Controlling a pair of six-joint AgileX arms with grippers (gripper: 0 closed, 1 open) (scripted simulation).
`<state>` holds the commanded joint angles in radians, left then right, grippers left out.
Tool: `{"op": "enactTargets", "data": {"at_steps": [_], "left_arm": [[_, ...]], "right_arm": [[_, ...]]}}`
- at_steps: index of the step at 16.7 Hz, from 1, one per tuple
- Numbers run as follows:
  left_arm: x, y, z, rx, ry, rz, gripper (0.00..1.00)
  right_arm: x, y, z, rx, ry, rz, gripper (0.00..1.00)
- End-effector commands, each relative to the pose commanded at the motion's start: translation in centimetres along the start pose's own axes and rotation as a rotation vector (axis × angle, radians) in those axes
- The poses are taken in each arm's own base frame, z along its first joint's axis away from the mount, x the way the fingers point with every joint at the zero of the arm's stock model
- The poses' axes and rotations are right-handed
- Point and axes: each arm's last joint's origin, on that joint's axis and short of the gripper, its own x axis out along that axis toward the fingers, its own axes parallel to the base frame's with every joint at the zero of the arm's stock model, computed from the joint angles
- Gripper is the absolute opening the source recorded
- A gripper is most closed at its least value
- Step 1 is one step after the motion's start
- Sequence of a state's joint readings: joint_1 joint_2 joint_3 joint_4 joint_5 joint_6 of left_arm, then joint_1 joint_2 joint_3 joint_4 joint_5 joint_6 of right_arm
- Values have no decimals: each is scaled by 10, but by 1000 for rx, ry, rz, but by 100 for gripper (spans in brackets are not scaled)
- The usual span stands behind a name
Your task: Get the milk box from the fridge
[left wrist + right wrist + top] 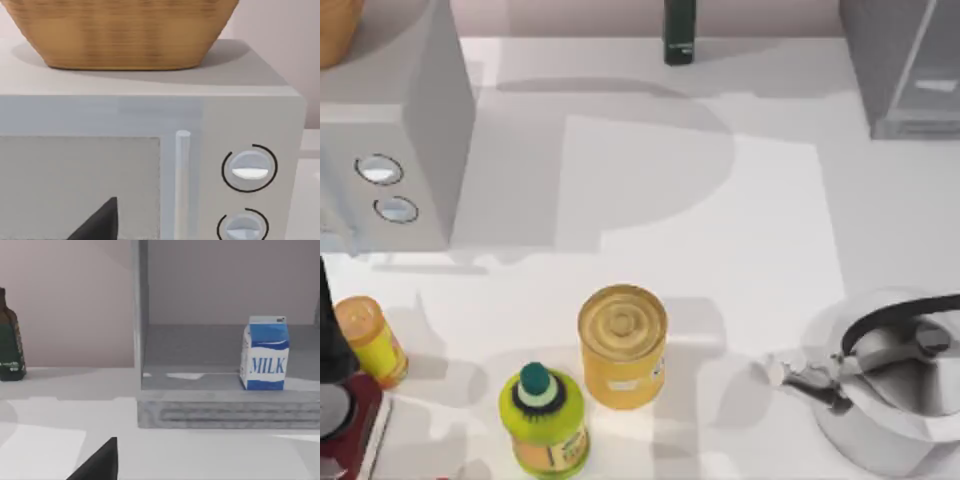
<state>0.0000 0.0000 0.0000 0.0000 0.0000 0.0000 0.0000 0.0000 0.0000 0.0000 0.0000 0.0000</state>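
So, right claw [95, 462] faces the fridge [225, 410]; can't tell how open it is. Milk [265, 354] stands upright inside, ahead and off to the right, so I'd reach in from the front.

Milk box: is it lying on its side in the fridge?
No. In the right wrist view the milk box stands upright on the fridge floor, its MILK lettering level.

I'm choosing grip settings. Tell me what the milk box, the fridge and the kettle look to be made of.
Milk box: looks like printed paperboard, matte blue-and-white with a folded top.
Fridge: plain grey, matte; could be painted metal or plastic. Its ridged base lip gives no clearer sign.
Kettle: apparently polished metal, silvery with bright reflections, and a dark handle, perhaps plastic.
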Motion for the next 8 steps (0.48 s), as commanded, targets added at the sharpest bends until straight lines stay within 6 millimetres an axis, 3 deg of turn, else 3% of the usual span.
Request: {"op": "enactTargets", "data": {"at_steps": [4, 8], "left_arm": [[0, 0, 0, 0, 0, 0, 100], [0, 0, 0, 0, 0, 0, 100]], "right_arm": [[1, -1, 3, -2, -9, 2, 100], [12, -6, 19, -13, -50, 4, 100]]}}
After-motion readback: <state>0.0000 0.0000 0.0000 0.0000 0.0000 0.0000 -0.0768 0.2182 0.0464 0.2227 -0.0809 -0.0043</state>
